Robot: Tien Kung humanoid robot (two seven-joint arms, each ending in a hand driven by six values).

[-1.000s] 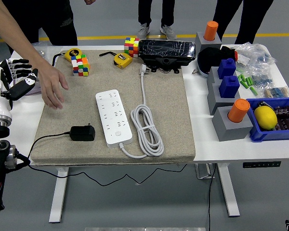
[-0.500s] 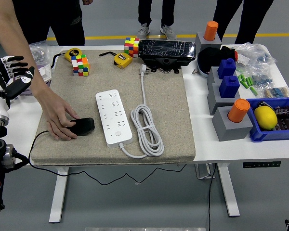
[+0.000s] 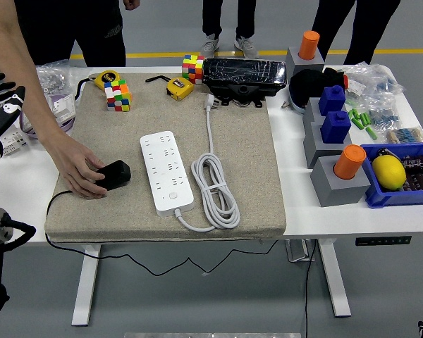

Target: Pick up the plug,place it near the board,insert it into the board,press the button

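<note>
A person's hand (image 3: 81, 171) rests on the black plug adapter (image 3: 113, 174), which lies on the beige mat (image 3: 247, 169) at nine o'clock from the white power strip (image 3: 167, 171). The robot's left hand (image 3: 0, 105) hovers at the counter's (image 3: 307, 204) left edge, fingers spread, holding nothing; the right one is out of sight. Judging by this, pickup has not begun. Next, the left hand must reach toward four to five o'clock and close on the adapter.
</note>
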